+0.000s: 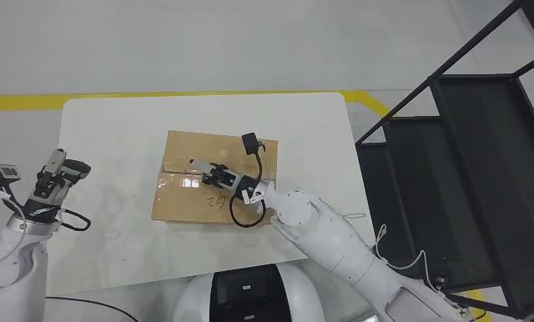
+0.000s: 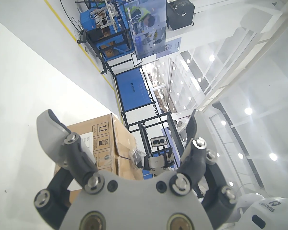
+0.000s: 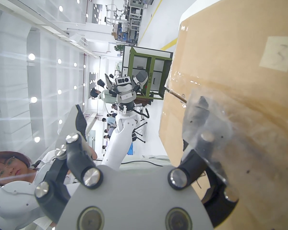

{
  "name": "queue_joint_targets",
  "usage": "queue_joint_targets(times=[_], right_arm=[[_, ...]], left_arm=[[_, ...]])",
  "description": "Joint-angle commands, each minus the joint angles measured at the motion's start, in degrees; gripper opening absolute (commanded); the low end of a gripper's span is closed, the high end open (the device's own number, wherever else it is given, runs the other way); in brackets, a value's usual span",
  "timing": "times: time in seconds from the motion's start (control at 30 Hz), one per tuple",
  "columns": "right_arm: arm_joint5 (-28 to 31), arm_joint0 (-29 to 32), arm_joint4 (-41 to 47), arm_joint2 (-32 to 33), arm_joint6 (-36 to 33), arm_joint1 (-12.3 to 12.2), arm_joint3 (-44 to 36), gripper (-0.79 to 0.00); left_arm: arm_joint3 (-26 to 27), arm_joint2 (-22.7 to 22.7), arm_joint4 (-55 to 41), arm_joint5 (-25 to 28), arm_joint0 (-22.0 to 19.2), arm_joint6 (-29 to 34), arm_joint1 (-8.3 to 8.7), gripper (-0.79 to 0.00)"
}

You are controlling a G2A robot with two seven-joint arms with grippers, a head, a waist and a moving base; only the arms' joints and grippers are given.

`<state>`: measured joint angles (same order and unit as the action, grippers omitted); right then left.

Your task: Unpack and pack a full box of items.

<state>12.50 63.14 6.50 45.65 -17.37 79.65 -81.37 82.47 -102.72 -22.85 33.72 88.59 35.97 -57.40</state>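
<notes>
Top view, count: one cardboard box [image 1: 188,203], one white table [image 1: 117,138], two grippers.
Top view, box: closed, its flaps taped along a middle seam. It lies near the middle of the table, with bare tabletop on all four sides.
Top view, right gripper [image 1: 209,172]: over the box's top, just beside the taped seam. Its arm comes in across the table's near edge.
Top view, left gripper [image 1: 57,168]: at the table's left edge, well apart from the box.
Top view, edges: a black stepped frame [image 1: 442,172] stands past the table's right side, and a yellow floor line [image 1: 167,95] runs behind the far edge.
Left wrist view, left gripper [image 2: 121,116]: two fingers [image 2: 50,125] spread wide, with nothing between them.
Left wrist view, box [image 2: 103,132]: beyond the fingers on the table [image 2: 19,84], with a printed side facing this way. The right gripper [image 2: 156,162] sits at its top edge.
Right wrist view, right gripper [image 3: 139,107]: jaws wide apart and clamping nothing. One finger [image 3: 201,106] lies against the box [image 3: 230,48] under crumpled clear plastic [image 3: 216,130] — the other finger hangs in free air off the box's side.
Right wrist view, box top: one small pale label [image 3: 278,53] past the seam.
Right wrist view, left gripper [image 3: 123,83]: far off, past the box's side.
</notes>
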Motion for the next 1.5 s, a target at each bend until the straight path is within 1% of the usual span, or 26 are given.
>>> queue_joint_targets(times=[0.0,0.27,0.43,0.6,0.8,0.9,0.97,1.07,1.2,1.27,1.37,1.47], right_arm=[[-0.46,-1.92,-0.29,-1.33,0.29,0.71,1.24,0.000],[1.06,-8.62,2.69,-7.23,-1.39,4.35,8.08,0.000],[2.30,-11.75,4.11,-9.78,-0.21,6.74,12.72,0.000],[4.42,-13.72,5.25,-11.58,0.70,8.87,15.83,0.000],[5.46,-15.63,6.16,-13.31,0.99,11.25,19.72,0.000],[5.52,-16.55,5.65,-13.84,1.76,12.29,21.81,0.000],[6.88,-16.70,5.89,-13.71,2.04,12.79,22.11,0.000],[11.33,-15.58,7.10,-12.05,2.31,12.78,21.14,0.000],[14.10,-12.77,6.24,-8.74,2.28,11.60,17.78,0.000],[13.43,-10.74,4.95,-6.91,2.07,10.71,15.99,0.000],[9.69,-7.59,3.06,-4.43,1.77,9.45,13.60,0.000],[6.21,-5.47,2.59,-3.17,0.14,8.77,11.11,0.000]], left_arm=[[0.30,-0.15,0.37,-0.26,0.17,0.12,0.00,0.000],[1.41,-0.86,0.66,-0.61,0.95,0.20,-0.06,0.000],[1.66,-0.73,0.50,-0.70,1.14,0.34,-0.17,0.000],[1.75,-0.73,0.37,-0.59,1.32,0.44,-0.26,0.000],[2.07,-0.82,0.24,-0.26,1.88,0.32,-0.40,0.000],[2.25,-0.59,0.28,-0.25,2.10,0.39,-0.49,0.000],[2.36,-0.47,0.23,-0.34,2.15,0.51,-0.53,0.000],[2.60,-0.42,0.25,-0.28,2.21,0.73,-0.58,0.000],[3.20,-0.15,0.08,-0.25,2.15,1.61,-0.62,0.000],[3.39,0.03,0.05,-0.34,2.05,2.11,-0.64,0.000],[3.31,0.20,-0.03,-0.39,1.83,2.49,-0.67,0.000],[3.06,0.37,-0.06,-0.48,1.48,2.89,-0.69,0.000]])
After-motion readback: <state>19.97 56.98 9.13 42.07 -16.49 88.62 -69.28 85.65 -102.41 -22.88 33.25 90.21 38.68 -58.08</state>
